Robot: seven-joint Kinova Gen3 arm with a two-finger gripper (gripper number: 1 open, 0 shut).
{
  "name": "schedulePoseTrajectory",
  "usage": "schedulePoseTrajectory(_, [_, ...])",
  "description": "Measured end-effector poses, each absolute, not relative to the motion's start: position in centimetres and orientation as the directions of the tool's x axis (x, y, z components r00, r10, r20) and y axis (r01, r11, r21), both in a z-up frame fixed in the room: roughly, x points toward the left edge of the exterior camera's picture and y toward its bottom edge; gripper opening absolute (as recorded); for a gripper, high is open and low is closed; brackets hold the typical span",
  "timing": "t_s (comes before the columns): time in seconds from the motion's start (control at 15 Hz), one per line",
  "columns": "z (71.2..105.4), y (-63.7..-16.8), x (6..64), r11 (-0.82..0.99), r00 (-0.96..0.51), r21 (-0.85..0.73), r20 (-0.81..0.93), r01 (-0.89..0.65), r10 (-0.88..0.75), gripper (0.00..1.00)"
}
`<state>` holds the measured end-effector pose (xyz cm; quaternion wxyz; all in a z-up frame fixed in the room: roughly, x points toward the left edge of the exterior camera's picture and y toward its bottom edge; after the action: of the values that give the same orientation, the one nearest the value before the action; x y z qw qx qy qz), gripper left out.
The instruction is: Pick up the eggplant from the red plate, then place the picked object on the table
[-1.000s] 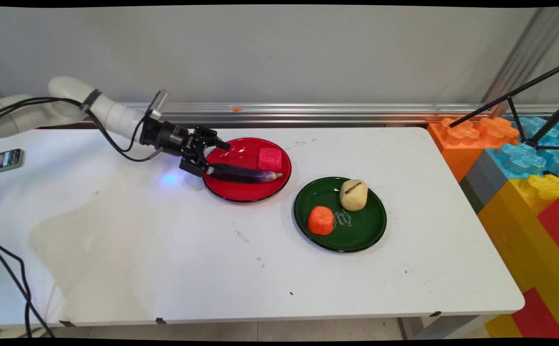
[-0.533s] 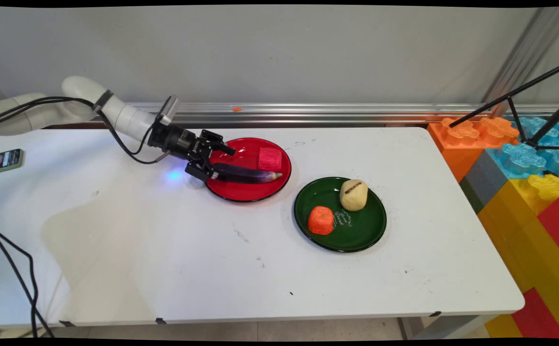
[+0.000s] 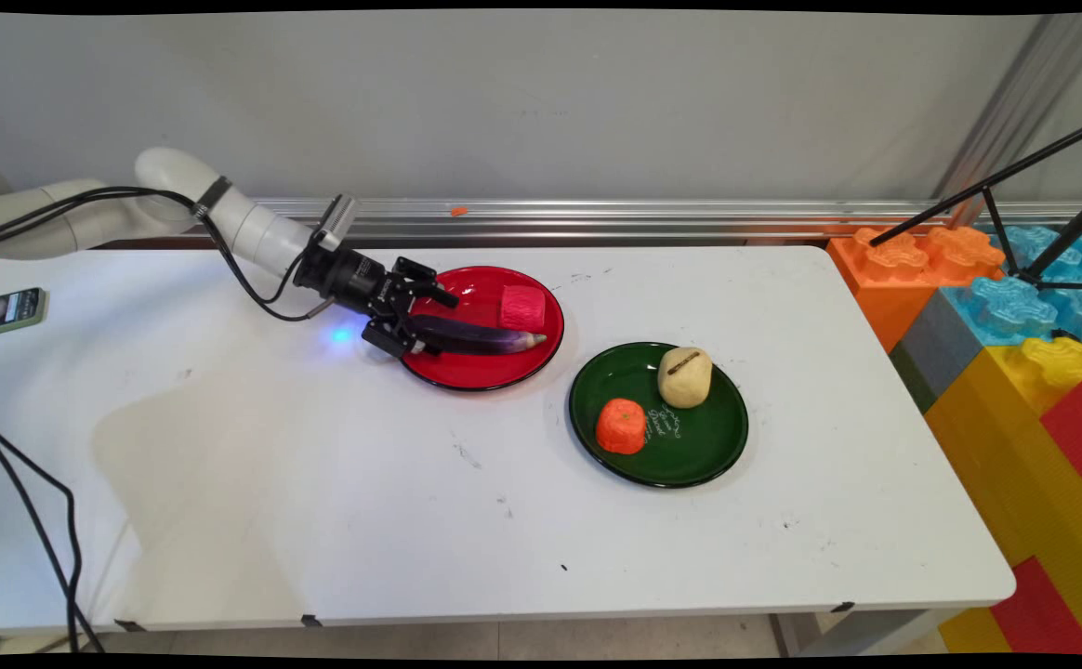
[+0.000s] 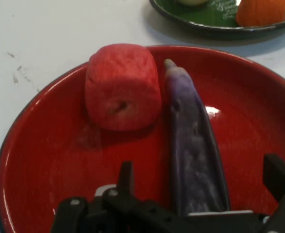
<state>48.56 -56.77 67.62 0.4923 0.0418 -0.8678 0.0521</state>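
Note:
A dark purple eggplant (image 3: 485, 339) lies across the red plate (image 3: 481, 381), its tip pointing right, beside a pinkish-red fruit (image 3: 521, 308). My gripper (image 3: 431, 327) stands open at the plate's left rim, low and slanting down, with one finger on each side of the eggplant's thick end. In the hand view the eggplant (image 4: 193, 141) runs up between the spread fingers (image 4: 126, 177), and the red fruit (image 4: 122, 87) sits to its left on the red plate (image 4: 45, 160). The gripper (image 4: 200, 177) straddles the eggplant without closing on it.
A green plate (image 3: 699, 455) to the right carries an orange fruit (image 3: 621, 426) and a beige potato (image 3: 685, 376). A phone (image 3: 8, 309) lies at the table's far left. Large coloured blocks (image 3: 1015, 353) and black tripod legs (image 3: 996, 186) stand past the right edge.
The gripper has moved down, so its open fingers now reach further around the eggplant's thick end. The eggplant and plates have stayed put.

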Motion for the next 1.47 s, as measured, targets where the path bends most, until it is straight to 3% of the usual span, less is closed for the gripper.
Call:
schedulePoseTrajectory(0.47, [67.2,-57.4,48.5,0.992,-0.531,-0.076,0.847,-0.099,0.012,1.00])
schedulePoseTrajectory(0.53, [67.2,-57.4,48.5,0.992,-0.532,-0.083,0.847,-0.096,0.019,0.00])
schedulePoseTrajectory(1.47, [67.7,-58.1,47.7,0.993,-0.509,-0.091,0.860,-0.077,0.040,0.00])
